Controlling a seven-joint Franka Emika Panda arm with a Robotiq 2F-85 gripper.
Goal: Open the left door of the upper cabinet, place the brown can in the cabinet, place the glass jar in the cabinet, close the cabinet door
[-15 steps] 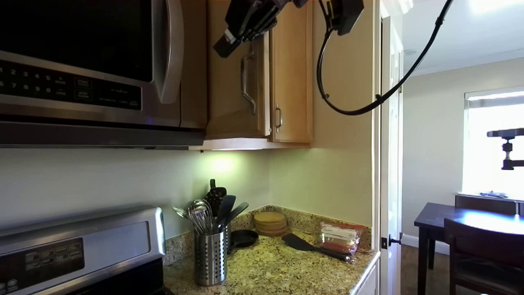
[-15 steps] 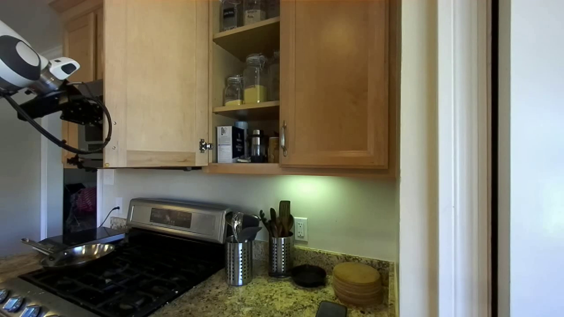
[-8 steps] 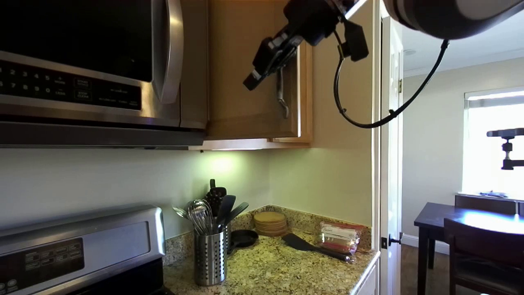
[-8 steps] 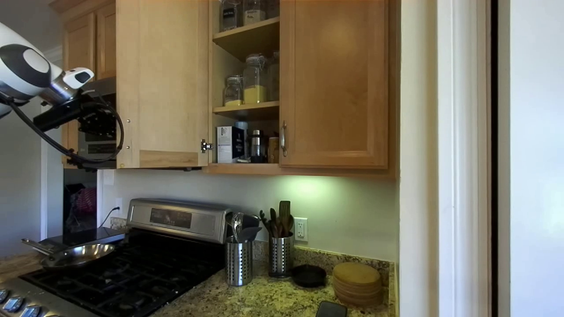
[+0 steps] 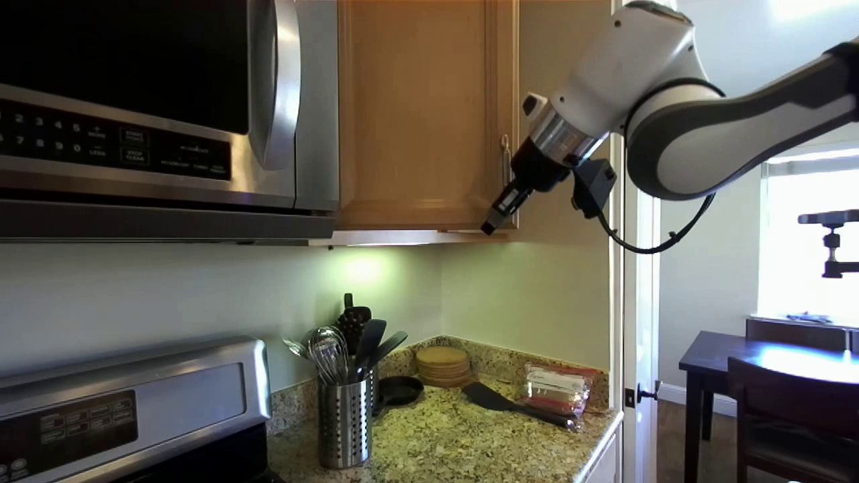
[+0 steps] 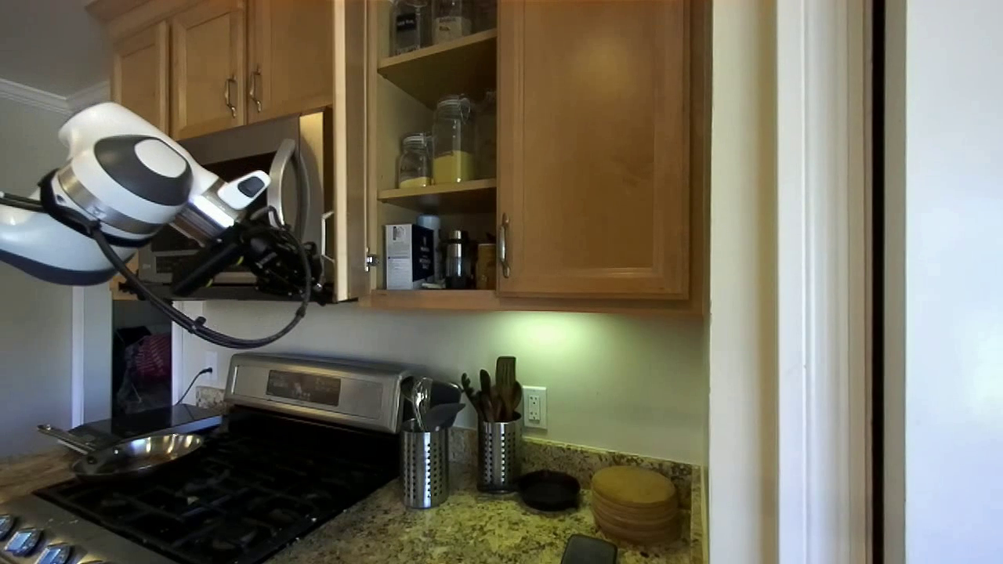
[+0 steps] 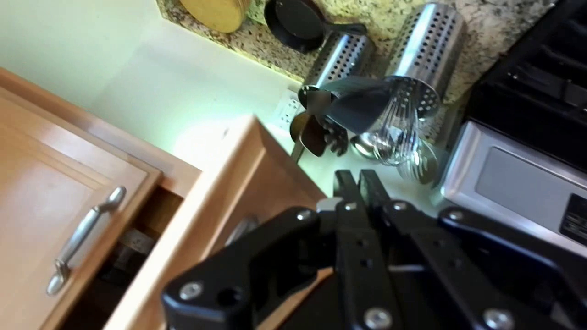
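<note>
The left door of the upper cabinet [image 5: 416, 114] stands open at roughly a right angle; it shows edge-on [image 6: 350, 141] in an exterior view. My gripper [image 5: 494, 225] is by the door's outer face near its lower free edge; I cannot tell whether it touches. In the wrist view its fingers [image 7: 357, 178] are nearly together with nothing between them. The upper cabinet [image 6: 439, 299] is open on its left half. An orange-brown can [image 6: 487, 270] stands on the bottom shelf, partly behind the right door. A slim dark-topped vessel [image 6: 458, 258] stands beside it; I cannot tell whether it is the glass jar.
The closed right door [image 6: 595, 141] has its own handle. The steel microwave [image 5: 272, 134] adjoins the cabinet on the left. Below are the stove [image 6: 313, 372], perforated utensil holders [image 6: 425, 470], a small black pan [image 6: 548, 492] and a stack of round wooden pieces [image 6: 635, 505].
The left door has swung back from wide open toward the cabinet, to about a right angle. The arm and gripper have moved with it and lower, staying on its outer side.
</note>
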